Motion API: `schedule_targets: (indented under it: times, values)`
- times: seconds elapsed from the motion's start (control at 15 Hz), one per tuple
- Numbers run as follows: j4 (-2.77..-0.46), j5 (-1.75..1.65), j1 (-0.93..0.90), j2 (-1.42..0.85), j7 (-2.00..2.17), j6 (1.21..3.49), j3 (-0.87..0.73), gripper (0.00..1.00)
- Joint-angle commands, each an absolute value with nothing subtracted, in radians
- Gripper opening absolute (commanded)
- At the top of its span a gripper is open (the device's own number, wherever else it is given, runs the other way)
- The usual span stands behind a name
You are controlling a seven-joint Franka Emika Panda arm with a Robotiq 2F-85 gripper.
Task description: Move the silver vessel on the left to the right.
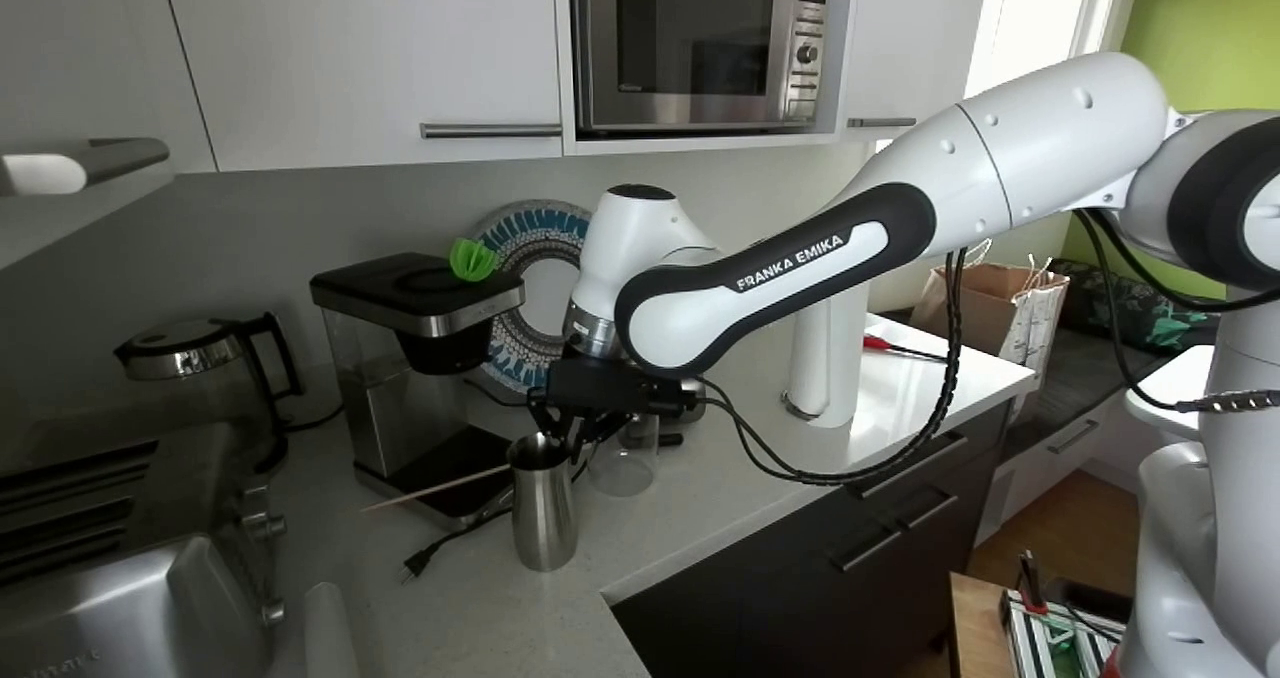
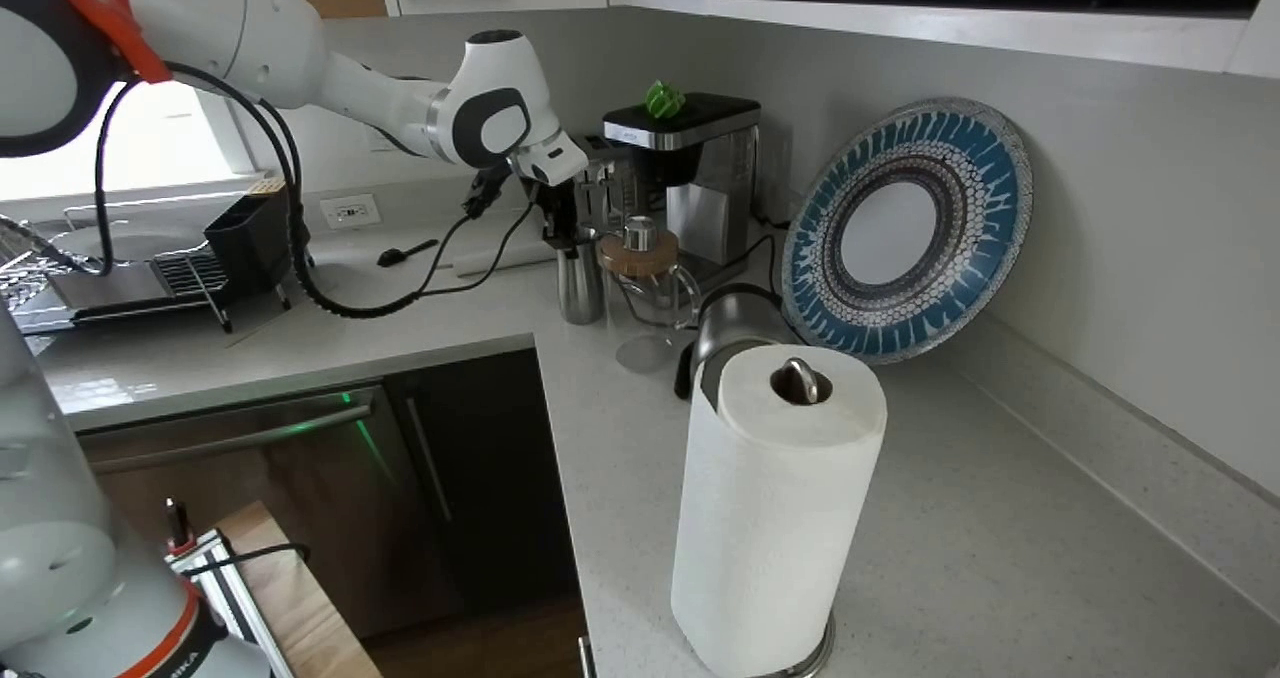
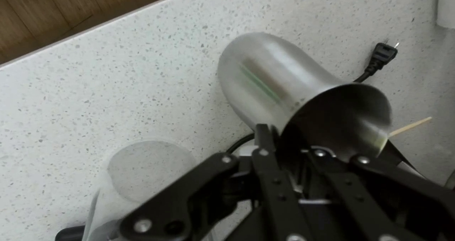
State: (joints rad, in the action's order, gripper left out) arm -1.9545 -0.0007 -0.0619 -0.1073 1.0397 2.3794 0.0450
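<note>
The silver vessel (image 1: 545,508) is a tall brushed-steel cup standing close to upright on the counter, in front of the coffee machine. It also shows beside the glass jug in an exterior view (image 2: 580,288). In the wrist view the vessel (image 3: 263,70) shows its side and dark open mouth. My gripper (image 1: 570,433) is at the vessel's rim. In the wrist view the gripper (image 3: 284,138) has one finger outside the wall and the other at the dark mouth, the fingers close together with the wall between them. The inner fingertip is hidden in shadow. The base touches the counter.
The glass jug (image 2: 655,303) stands right beside the vessel, with the squat metal pot (image 2: 740,323) past it. The coffee machine (image 1: 420,388), toaster (image 1: 130,548), paper towel roll (image 2: 775,518) and round plate (image 2: 905,228) stand around. A thin stick (image 1: 435,488) and plug (image 1: 418,561) lie near.
</note>
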Motion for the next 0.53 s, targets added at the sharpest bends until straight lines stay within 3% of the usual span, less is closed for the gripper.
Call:
schedule_targets:
  times: [0.0,0.47]
  values:
    - [-1.922,-0.01,-0.072,-0.104,1.066,2.329,0.035,0.5]
    - [-1.969,0.143,-0.081,0.117,0.682,2.321,0.075,1.0]
